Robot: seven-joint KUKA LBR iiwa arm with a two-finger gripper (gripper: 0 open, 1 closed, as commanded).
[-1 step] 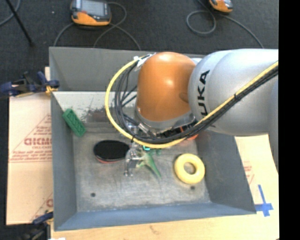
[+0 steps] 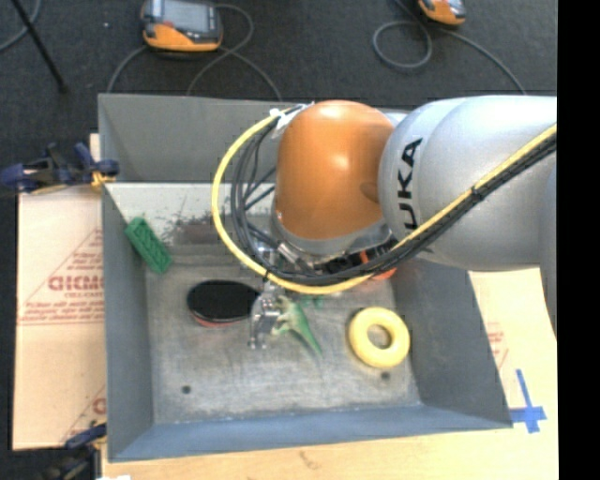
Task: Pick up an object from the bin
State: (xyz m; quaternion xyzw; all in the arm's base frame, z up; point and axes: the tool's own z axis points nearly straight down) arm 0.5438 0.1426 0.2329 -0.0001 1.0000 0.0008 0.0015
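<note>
Whether my hand (image 2: 267, 323) is clenched or released I cannot tell. It hangs low in the middle of the grey metal bin (image 2: 281, 433), under my orange wrist cover (image 2: 328, 169), with my silver arm (image 2: 469, 187) coming in from the right. It sits between two things: a black oval disc (image 2: 217, 302) just to its left and a green pointed piece (image 2: 306, 326) just to its right, close against both. I cannot tell if it grips either.

The bin's floor is dull grey and scuffed, with a smear of dark crumbs (image 2: 187, 225) along the far wall and one small dark speck (image 2: 186, 389) near the left front.

Counting what lies inside, I see five things, one of each:
- one black oval disc
- one green pointed piece
- one yellow ring (image 2: 379, 337), flat on the floor to the right, well apart from my hand
- one green block (image 2: 150, 246), tilted in the far left corner
- one orange-red object, partly hidden behind the cables under my arm

Beyond the bin, the room's floor (image 2: 281, 56) is dark, and two orange-and-grey devices (image 2: 183, 23) rest on it at the far side.
</note>
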